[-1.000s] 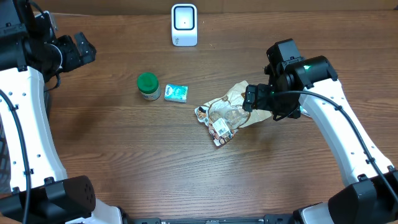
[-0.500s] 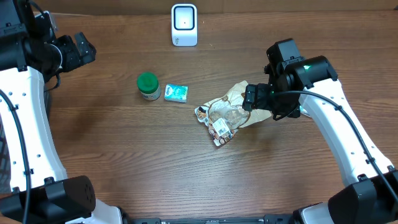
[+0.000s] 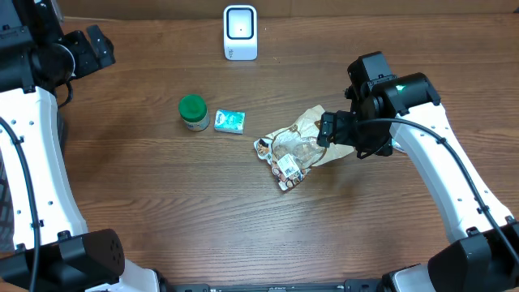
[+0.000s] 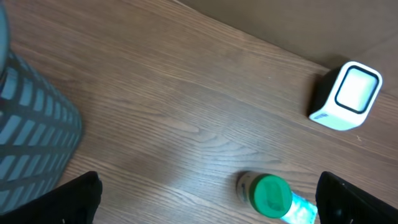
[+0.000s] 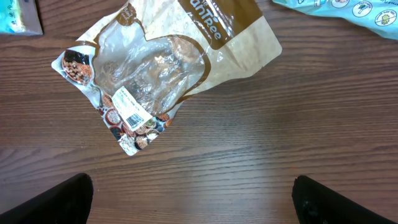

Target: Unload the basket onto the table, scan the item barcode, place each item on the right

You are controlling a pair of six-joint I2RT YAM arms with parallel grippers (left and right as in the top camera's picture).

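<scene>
I find my right gripper point(image 5: 193, 202) wide open and empty above the pouch point(image 5: 168, 68), which lies mid-table with its barcode label point(image 5: 132, 114) up. Left gripper point(image 4: 211, 199) open, moving. Step in hand, by my judgement: approach. Next I must descend, grip, and present the label to the scanner point(image 3: 240, 31).

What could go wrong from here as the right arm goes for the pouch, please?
1. The pouch lies flat and crumpled; the open right gripper may slip off it.
2. Its barcode label sits on wrinkled, shiny film, so the scanner might misread it.
</scene>
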